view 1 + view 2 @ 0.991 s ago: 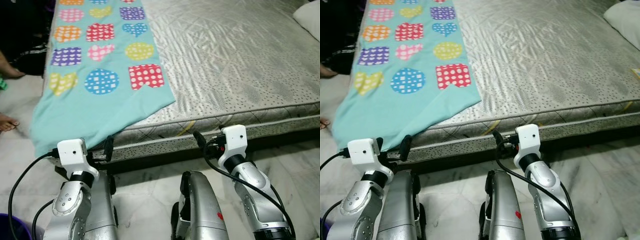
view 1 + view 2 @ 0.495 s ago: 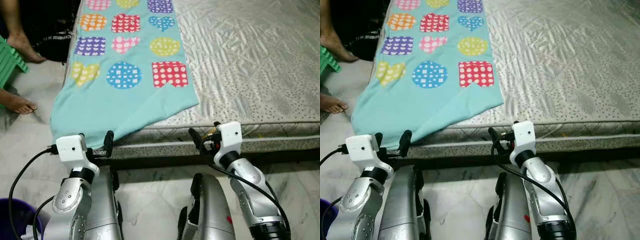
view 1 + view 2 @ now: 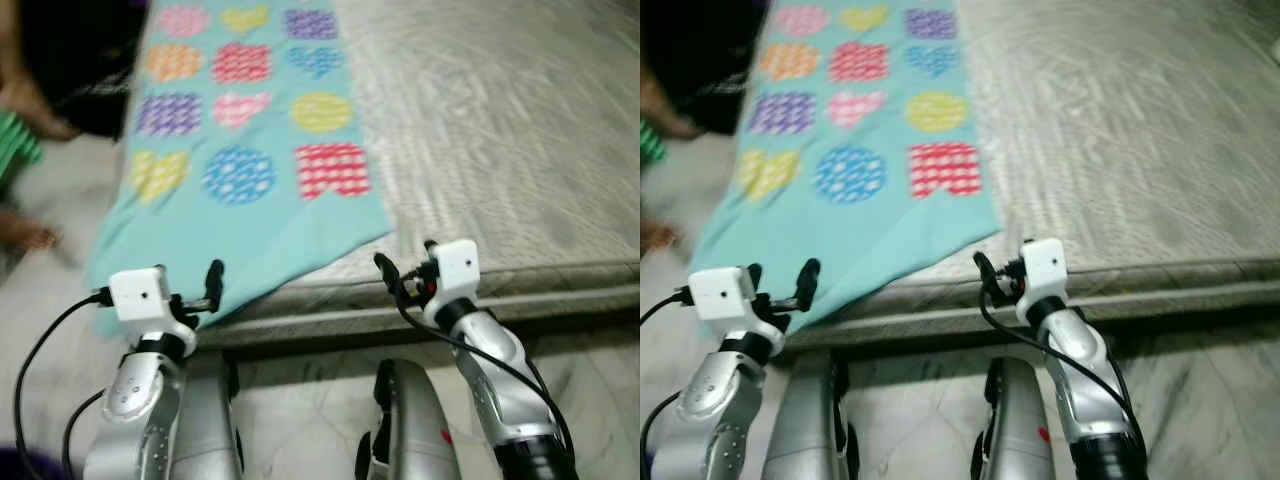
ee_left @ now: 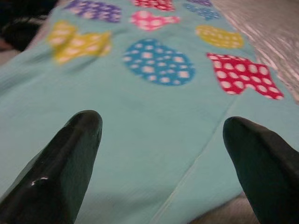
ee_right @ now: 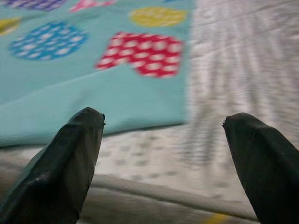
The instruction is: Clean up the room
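I'm at the foot of the bed, head camera blurred. Ahead lies a turquoise blanket (image 3: 240,215), soft knit-looking cloth printed with dotted hearts, circles and squares in pink, yellow, blue, red and purple. It lies along the left part of the mattress (image 3: 500,140), and its near corner spills over the mattress edge and hangs down on my left side. The mattress top is grey, quilted, with a stitched diamond pattern and a speckled side band.

My left gripper (image 4: 161,140) is spread wide, holding nothing, its two rounded black fingers (image 4: 77,140) hovering just over the hanging blanket, apart from it as far as I can see. My right gripper (image 5: 163,135) is likewise wide open and empty, aimed at the mattress edge where the blanket's hem ends beside the red dotted patch (image 5: 142,53).

Below me is pale marble floor (image 3: 310,385) between the bed base and my legs. At far left there's a person's bare foot (image 3: 25,232) on the floor and a green slatted thing (image 3: 15,160), too blurred to name.
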You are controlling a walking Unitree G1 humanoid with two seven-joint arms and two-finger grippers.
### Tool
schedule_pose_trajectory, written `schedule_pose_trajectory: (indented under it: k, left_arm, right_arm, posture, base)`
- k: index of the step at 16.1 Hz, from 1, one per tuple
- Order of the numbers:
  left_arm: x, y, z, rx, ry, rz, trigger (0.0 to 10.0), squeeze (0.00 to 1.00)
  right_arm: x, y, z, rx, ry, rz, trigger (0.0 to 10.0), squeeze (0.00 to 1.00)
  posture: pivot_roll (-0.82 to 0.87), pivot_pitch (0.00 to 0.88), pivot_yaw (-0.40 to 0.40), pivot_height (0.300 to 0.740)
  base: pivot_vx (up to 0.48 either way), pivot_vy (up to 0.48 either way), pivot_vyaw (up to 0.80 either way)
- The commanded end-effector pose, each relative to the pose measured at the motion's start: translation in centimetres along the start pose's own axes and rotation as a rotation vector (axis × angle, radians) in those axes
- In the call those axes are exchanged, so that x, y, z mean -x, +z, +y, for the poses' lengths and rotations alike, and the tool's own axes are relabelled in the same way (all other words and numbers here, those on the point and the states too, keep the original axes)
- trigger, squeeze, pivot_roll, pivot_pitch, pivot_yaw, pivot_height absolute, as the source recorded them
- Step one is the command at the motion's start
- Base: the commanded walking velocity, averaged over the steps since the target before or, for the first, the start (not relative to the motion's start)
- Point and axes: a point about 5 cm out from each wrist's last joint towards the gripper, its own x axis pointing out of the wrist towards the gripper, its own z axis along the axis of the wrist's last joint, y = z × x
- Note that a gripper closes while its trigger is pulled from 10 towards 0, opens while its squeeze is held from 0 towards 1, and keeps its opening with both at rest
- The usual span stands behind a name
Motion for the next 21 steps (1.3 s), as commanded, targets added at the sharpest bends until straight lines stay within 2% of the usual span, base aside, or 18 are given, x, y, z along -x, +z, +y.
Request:
schedule_pose_trajectory:
  k: [1,8,13,17,21]
  left_arm:
    - [0.1,-0.5,-0.4,0.013,-0.013,0.016,10.0,0.00]
    - [0.0,-1.1,-0.4,0.012,-0.002,0.043,10.0,0.00]
    - [0.0,-1.4,-0.7,0.012,-0.009,0.050,10.0,0.00]
    - [0.2,-1.4,-0.4,0.001,-0.008,0.070,10.0,0.00]
    - [0.2,-1.4,-0.3,-0.003,-0.008,0.072,10.0,0.00]
  right_arm:
    - [0.7,-1.0,-0.7,-0.011,-0.030,0.031,10.0,0.00]
    - [0.7,-1.0,-0.9,-0.007,-0.034,0.028,10.0,0.00]
    - [0.8,-0.8,-0.4,0.027,-0.007,0.013,10.0,0.00]
    - [-0.9,-0.4,-0.3,0.025,-0.012,0.007,10.0,0.00]
    - [-1.1,-0.3,-0.3,0.021,-0.017,0.003,10.0,0.00]
  posture:
    - [-0.02,0.212,-0.059,0.516]
    - [-0.02,0.211,-0.054,0.516]
    - [-0.02,0.214,-0.052,0.516]
    - [0.00,0.232,-0.045,0.516]
    - [0.01,0.237,-0.045,0.516]
  base:
    - [0.000,0.000,0.00]
    - [0.000,0.000,0.00]
    - [0.000,0.000,0.72]
    - [0.000,0.000,0.47]
    - [0.000,0.000,0.00]
